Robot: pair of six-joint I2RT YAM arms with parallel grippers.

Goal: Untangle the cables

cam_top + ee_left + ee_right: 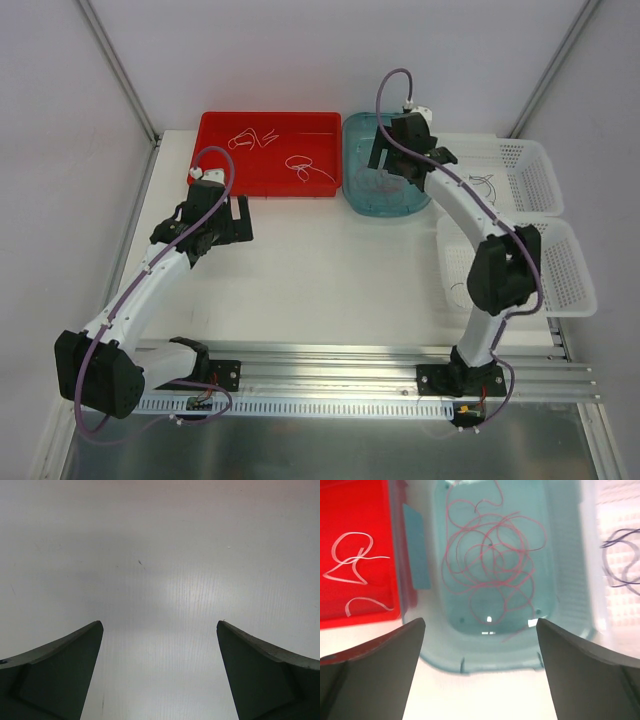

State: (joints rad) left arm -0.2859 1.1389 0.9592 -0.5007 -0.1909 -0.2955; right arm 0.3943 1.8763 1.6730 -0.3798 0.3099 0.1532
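The dark red cables (490, 565) lie in a loose, curly heap on the floor of the teal bin (470, 656), dead centre of the right wrist view. At the left, white strands (355, 562) sit in the red tray (370, 510); at the right edge, dark strands (620, 560) sit in the white basket (612, 510). Above the bin hangs the right gripper (480, 672), fingers wide apart, gripping nothing. Over bare white table (160, 555), the left gripper (160, 672) is spread wide too.

The table (330, 260) is seen as matt white board, finely ribbed, with a soft sheen. Glossy red plastic is shown in the tray (220, 172) at eleven o'clock, translucent teal plastic in the bin (362, 200) at twelve, and perforated white plastic in the baskets (570, 270) at three. Brushed metal rails (330, 375) are seen at six. The dark red cables (490, 545) are seen as smooth, thin strands.
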